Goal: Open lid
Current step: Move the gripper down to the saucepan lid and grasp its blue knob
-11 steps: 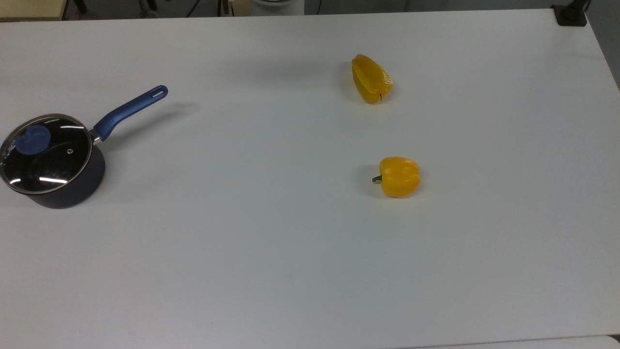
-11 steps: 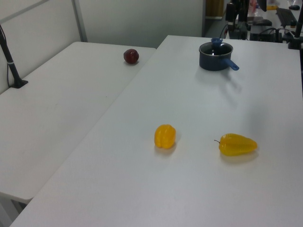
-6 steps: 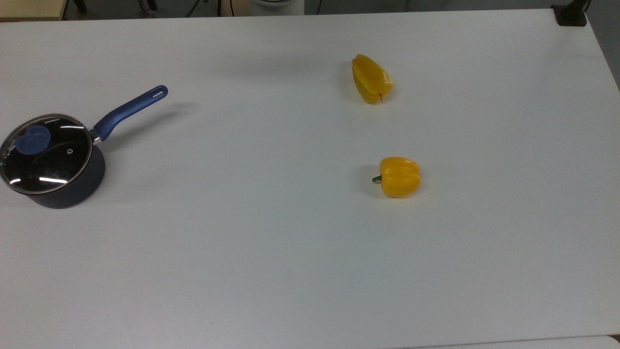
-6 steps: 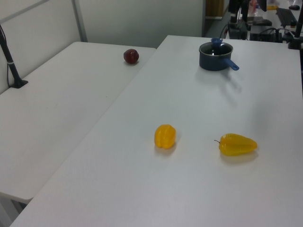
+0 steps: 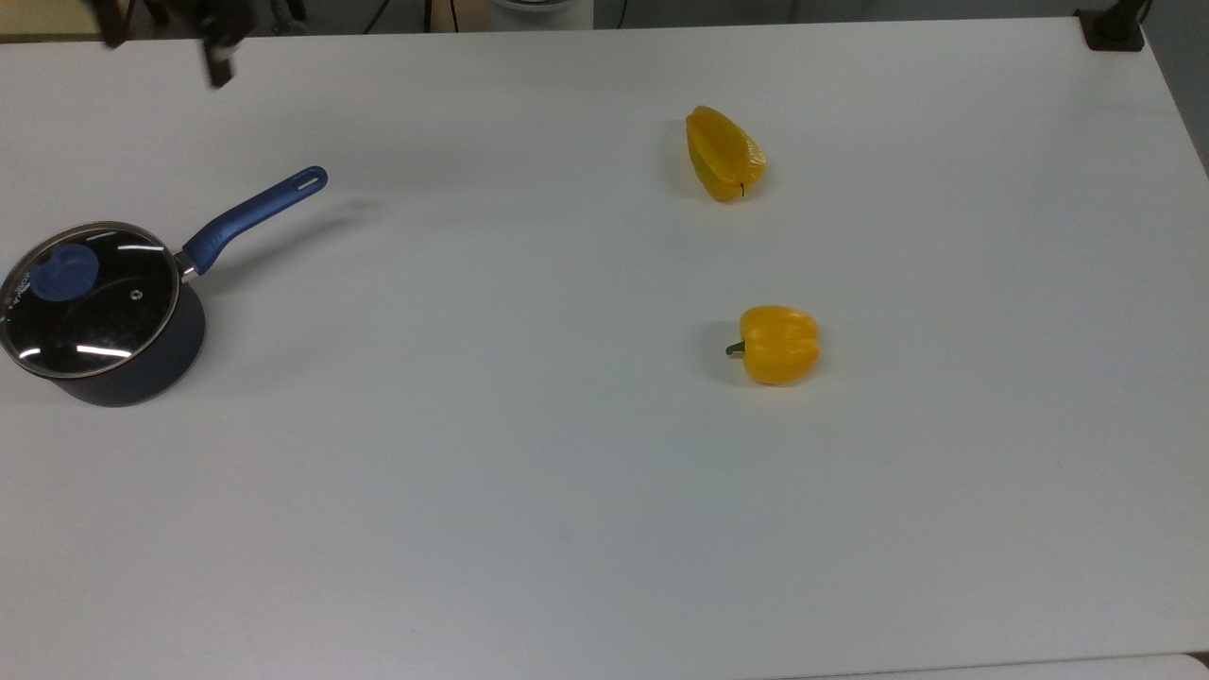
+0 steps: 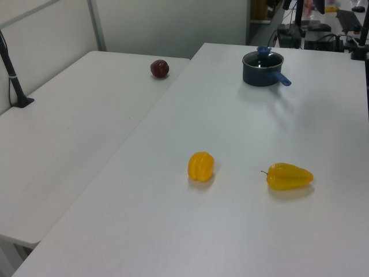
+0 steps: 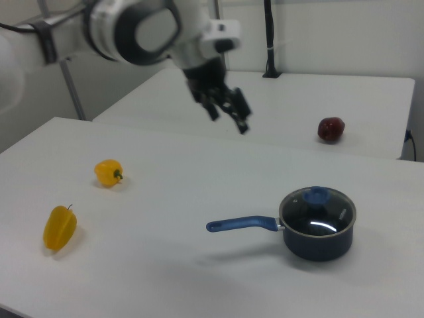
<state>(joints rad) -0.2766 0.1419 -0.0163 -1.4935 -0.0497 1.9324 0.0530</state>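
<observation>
The lid, a clear glass disc with a metal rim and a blue knob, rests closed on the dark saucepan at the top view's left edge. The same lid and saucepan appear at the right view's lower right, and both lid and pan are far back in the left view. My gripper hangs open in the air, up and to the left of the pan in the right view, holding nothing. In the top view the gripper is blurred at the upper left, beyond the pan's blue handle.
Two yellow peppers lie on the white table well away from the pan. A dark red fruit sits on the neighbouring table. A black post stands at that table's far side.
My gripper has come into the top view at the upper left corner, where it was absent before. Pan, lid and peppers have not moved.
</observation>
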